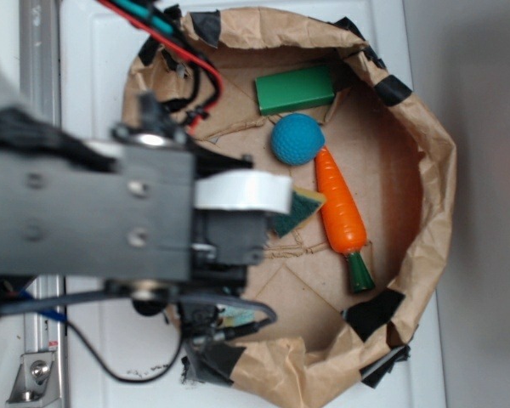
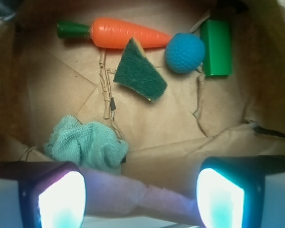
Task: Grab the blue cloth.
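While hand (image 2: 140, 194) gapes, blue cloth (image 2: 88, 145) unlabelled

Brown paper-lined basin (image 2: 180, 128) with black tape patches on rim, orange toy carrot (image 2: 126, 33) with green top along far wall, dark green wedge sponge (image 2: 140, 73) touching carrot, blue textured ball (image 2: 184, 52) between carrot tip and green block (image 2: 216, 47)

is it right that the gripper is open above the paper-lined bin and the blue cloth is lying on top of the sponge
Not quite. In the wrist view the blue cloth lies apart from the sponge, on the bare paper nearer the gripper. The rest holds: the gripper is open above the bin.
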`<state>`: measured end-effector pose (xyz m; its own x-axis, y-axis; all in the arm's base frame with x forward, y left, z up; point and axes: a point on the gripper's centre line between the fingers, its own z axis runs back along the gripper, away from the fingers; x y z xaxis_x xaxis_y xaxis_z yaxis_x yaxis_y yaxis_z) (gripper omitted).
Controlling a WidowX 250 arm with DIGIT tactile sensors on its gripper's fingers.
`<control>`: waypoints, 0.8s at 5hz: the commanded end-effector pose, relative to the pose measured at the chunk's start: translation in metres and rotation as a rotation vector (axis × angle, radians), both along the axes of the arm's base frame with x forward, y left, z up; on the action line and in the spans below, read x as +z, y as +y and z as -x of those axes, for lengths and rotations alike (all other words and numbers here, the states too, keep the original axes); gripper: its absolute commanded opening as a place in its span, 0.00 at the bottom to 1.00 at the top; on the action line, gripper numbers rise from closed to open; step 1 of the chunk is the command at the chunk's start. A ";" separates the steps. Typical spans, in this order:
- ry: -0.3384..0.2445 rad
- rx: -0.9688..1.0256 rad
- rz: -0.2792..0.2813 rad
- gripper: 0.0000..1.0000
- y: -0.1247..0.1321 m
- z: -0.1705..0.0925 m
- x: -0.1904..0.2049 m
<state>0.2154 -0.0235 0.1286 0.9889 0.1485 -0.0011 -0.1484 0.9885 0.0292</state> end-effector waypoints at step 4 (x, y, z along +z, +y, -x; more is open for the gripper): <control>0.114 0.081 0.230 1.00 0.009 -0.041 -0.042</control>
